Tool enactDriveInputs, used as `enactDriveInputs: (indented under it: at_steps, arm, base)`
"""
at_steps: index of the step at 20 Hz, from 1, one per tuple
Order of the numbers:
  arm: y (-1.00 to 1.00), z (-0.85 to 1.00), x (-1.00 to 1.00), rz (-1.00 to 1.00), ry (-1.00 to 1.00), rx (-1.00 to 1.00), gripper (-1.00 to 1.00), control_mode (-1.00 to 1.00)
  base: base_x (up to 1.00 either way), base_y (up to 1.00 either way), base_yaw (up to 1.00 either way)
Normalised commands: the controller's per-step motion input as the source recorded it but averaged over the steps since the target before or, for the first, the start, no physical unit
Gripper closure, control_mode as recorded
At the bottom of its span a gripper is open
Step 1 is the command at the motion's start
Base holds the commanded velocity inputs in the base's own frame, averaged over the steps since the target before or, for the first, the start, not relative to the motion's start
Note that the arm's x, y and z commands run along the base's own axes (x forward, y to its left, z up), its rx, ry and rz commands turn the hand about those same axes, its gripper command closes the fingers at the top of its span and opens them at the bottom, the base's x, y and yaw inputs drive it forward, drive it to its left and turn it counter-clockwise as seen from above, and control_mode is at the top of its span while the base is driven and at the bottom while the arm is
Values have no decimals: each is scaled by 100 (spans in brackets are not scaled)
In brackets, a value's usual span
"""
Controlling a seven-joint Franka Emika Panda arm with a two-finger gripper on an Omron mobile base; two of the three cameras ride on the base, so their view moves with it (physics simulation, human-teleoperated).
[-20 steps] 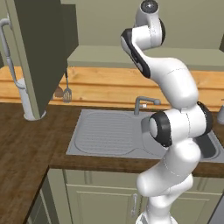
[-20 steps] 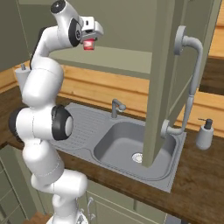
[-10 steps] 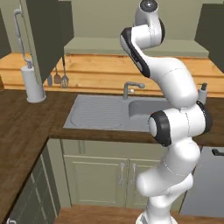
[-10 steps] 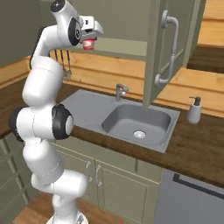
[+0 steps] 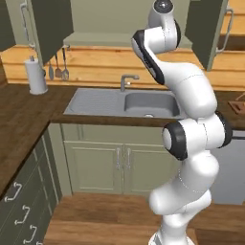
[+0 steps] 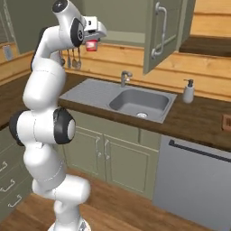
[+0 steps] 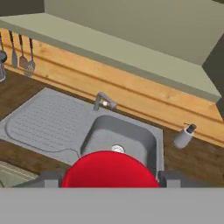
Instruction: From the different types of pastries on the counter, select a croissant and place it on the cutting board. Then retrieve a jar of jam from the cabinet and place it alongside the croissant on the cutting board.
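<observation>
1. Two-finger gripper (image 6: 92,43) is up high, level with the wall cabinets, clenched on the small jar of jam with red contents (image 6: 92,45); in the hand view the red jar (image 7: 109,170) sits between the two dark fingers (image 7: 173,178).
2. Below the jar: one grey steel sink with a ribbed drainboard (image 7: 43,122) set in the long dark brown wood-grain counter (image 6: 198,124). One curved grey faucet (image 6: 125,76) stands at the sink's far edge.
3. One white soap dispenser bottle (image 6: 188,91) on the counter, right of the sink, near the back wall.
4. One white paper-towel roll (image 5: 35,76) on the counter, far left.
5. Four metal utensils (image 5: 57,69) hang on the wooden back wall, left of the sink.
6. Dark olive-green wall cabinet door (image 6: 160,31), open, sticks out above the sink's right side, right of the gripper and apart from it. Another open door (image 5: 50,26) on the left.
7. Reddish-brown wooden cutting board (image 5: 238,103), just a corner at the far right edge, well apart from the jar.
8. Pale green base cabinets (image 5: 119,162) under the sink, two doors.
</observation>
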Motion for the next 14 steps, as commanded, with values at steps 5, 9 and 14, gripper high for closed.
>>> enactDriveInputs:
  at_steps: [5,9,14]
  arm:
    - [0,0,0,0,0,0,100,100]
    - [0,0,0,0,0,0,100,100]
    - [0,0,0,0,0,0,100,100]
  base:
    - [-100,-20,-1]
    - [-90,-60,-9]
    - [-59,-90,-15]
